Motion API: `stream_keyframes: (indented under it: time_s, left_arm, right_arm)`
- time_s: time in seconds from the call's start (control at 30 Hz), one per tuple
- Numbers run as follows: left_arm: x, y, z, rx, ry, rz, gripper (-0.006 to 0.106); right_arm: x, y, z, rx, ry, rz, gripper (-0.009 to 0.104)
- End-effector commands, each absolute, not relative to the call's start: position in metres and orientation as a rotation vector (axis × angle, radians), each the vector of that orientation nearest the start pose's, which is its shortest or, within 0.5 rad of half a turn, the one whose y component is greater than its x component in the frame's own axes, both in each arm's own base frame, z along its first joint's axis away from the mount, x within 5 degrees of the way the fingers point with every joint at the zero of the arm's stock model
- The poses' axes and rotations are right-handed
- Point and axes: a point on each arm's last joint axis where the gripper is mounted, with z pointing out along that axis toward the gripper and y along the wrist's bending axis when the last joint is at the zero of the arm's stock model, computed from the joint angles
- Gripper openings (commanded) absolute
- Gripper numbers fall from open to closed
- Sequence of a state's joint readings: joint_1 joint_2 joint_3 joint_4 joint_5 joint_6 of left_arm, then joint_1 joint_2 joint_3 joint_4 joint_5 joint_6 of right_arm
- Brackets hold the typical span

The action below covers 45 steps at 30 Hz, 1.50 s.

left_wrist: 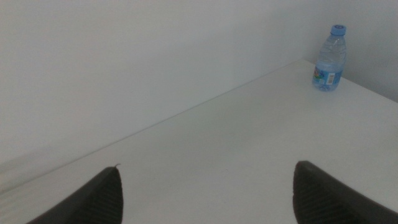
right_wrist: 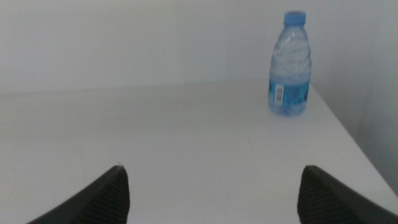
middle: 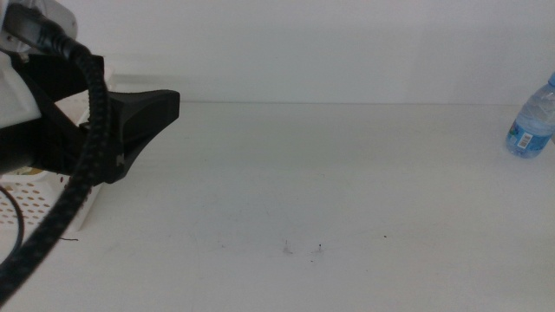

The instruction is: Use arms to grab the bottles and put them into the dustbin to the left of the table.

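The left gripper (middle: 143, 117) reaches in from the table's left side, its black wedge pointing toward the middle of the table (middle: 329, 191) above the surface. In its wrist view the two jaws stand wide apart with only bare tabletop between them, holding nothing. A thick braided cable (middle: 82, 173) drapes down across the arm's dark body, and the white housing behind it is cut off by the picture's edge.

Just behind and under that arm sits the white perforated dustbin (middle: 35, 198), mostly hidden by arm and cable; its inside cannot be made out.

The right gripper (right_wrist: 211, 199) is out of the middle view. Its wrist view shows its jaws spread wide over empty table.

The water bottle (middle: 531, 123) with blue cap and label stands upright at the table's far right corner, well apart from both grippers and partly cut off in the middle view.
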<state>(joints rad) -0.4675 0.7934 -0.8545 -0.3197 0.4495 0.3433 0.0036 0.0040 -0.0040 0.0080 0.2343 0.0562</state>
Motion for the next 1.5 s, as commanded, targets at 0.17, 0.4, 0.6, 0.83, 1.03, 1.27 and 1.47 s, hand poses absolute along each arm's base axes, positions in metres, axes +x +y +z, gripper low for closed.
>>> stream_keyframes:
  time_s: [0.17, 0.4, 0.6, 0.83, 1.03, 1.27, 1.47]
  left_arm:
    - [0.137, -0.083, 0.389, 0.569, 1.757, -0.413, 0.094]
    - [0.138, -0.084, 0.388, 0.569, 1.757, -0.413, 0.094]
    - [0.137, -0.084, 0.389, 0.559, 1.759, -0.431, 0.094]
    - [0.137, -0.084, 0.388, 0.559, 1.761, -0.428, 0.094]
    - [0.138, -0.084, 0.388, 0.560, 1.761, -0.425, 0.094]
    - [0.138, -0.084, 0.388, 0.560, 1.761, -0.425, 0.094]
    - [0.138, -0.084, 0.388, 0.557, 1.762, -0.427, 0.094]
  right_arm:
    - [0.056, 0.000, 0.216, 0.056, 1.449, 0.061, 0.093]
    - [0.079, -0.004, 0.218, 0.065, 1.497, -0.005, 0.093]
    - [0.110, -0.013, 0.200, 0.197, 1.668, -0.037, 0.093]
    - [0.130, -0.016, 0.184, 0.280, 1.741, -0.025, 0.093]
    - [0.144, -0.019, 0.176, 0.288, 1.722, -0.077, 0.093]
    - [0.191, -0.021, 0.174, 0.185, 1.786, -0.189, 0.093]
    - [0.246, -0.022, 0.170, 0.128, 1.812, -0.266, 0.093]
